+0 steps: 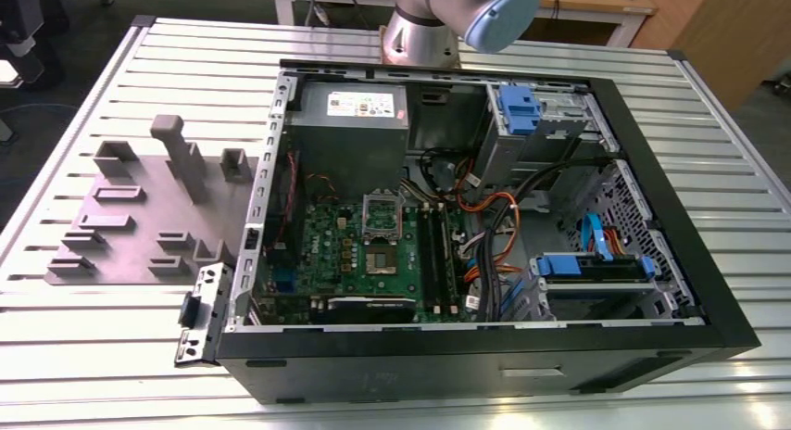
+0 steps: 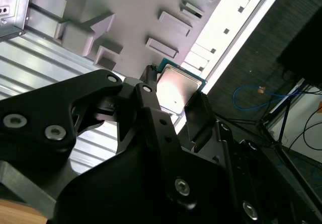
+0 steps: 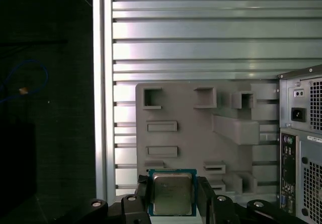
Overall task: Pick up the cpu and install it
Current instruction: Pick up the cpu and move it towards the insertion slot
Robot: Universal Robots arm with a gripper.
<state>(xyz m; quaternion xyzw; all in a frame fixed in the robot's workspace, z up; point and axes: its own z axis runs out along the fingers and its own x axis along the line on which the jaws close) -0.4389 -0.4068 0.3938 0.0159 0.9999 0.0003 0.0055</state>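
A ribbed metal tabletop is seen in the exterior view; on it, toward the exterior view's left, a grey-purple moulded plate with upright blocks and shallow recesses is laid flat; no part is seen seated in the recesses. Just beside the plate, on the exterior view's right, an open computer case is laid on its side. Inside the case, a green circuit board is mounted at the left; a grey power supply is set beyond it at the far wall; orange and blue cables are draped through the middle; blue drive brackets are fitted at the right. The robot arm is seen beyond the case's far wall.

In both wrist views the cpu is gripped at two opposite edges by the gripper, its dark fingers drawn in narrowly against the chip; the silver top is turned toward the first wrist view's camera. The chip is held outside the case, with the moulded plate seen behind it; it does not touch the plate.
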